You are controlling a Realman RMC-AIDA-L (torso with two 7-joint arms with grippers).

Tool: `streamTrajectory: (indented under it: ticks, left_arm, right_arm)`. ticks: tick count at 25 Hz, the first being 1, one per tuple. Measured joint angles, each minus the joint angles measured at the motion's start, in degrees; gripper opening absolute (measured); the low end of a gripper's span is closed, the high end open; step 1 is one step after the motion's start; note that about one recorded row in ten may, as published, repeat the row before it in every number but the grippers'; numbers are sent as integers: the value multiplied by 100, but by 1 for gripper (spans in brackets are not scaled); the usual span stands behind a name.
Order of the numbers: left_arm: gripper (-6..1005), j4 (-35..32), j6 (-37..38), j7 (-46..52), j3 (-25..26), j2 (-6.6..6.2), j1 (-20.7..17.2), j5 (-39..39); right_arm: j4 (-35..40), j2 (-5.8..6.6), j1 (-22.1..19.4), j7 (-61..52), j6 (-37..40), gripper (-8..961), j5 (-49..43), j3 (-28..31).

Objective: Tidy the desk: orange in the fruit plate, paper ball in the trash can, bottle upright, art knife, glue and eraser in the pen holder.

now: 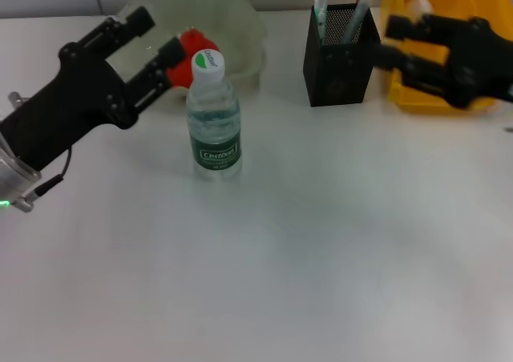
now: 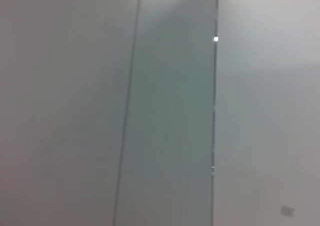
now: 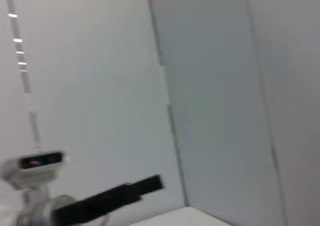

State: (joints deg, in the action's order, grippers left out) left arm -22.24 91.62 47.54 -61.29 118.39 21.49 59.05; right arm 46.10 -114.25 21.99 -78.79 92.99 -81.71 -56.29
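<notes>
A: Nearest the robot, what stands on the desk (image 1: 321, 258)?

B: Only 1 thing: the bottle (image 1: 213, 114), upright, cap on top, its long axis vertical. That step looks done.

A: And the left gripper (image 1: 149, 48)?

B: Just beside the bottle on the robot's left, and slightly behind it, its 2 fingers spread and holding nothing. They point at the fruit plate (image 1: 240, 26), where the orange (image 1: 191, 51) already lies.

A: Farther back?

B: The pen holder (image 1: 341, 58) has 2 items standing in it. The right gripper (image 1: 397, 46) hangs by the yellow trash can (image 1: 405, 90), fingers parted and empty as far as I can judge. It is the nearer arm for both.
</notes>
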Motion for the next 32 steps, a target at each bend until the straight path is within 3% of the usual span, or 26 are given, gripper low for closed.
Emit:
streamTrajectory:
  ticks: [4,10,32]
  left_arm:
    - [591,1,54,0,-335,-4,77,8]
    - [591,23,14,53,-548,4,187,12]
    - [591,19,-96,11,-745,7,189,19]
  right_arm:
    - [-98,-50,-70,237,305,502,-90,317]
    - [-465,-311,-130,1089,297,502,-106,459]
    - [-905,-349,-10,1589,288,502,-98,478]
